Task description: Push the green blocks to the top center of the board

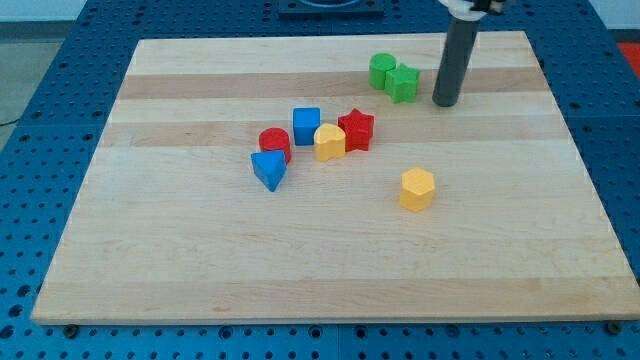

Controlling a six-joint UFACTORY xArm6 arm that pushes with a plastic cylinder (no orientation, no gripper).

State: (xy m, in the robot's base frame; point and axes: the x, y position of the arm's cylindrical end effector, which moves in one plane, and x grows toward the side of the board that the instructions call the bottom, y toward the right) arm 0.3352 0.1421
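Observation:
Two green blocks sit side by side near the view's top, right of centre: a green cylinder and a green star-like block, touching each other. My tip rests on the board just to the right of the green star-like block, a small gap apart from it. The rod rises straight up out of the view's top.
A cluster lies at the board's middle: a blue cube, a red star, a yellow block, a red cylinder and a blue triangle. A yellow hexagon lies alone lower right. The wooden board sits on a blue perforated table.

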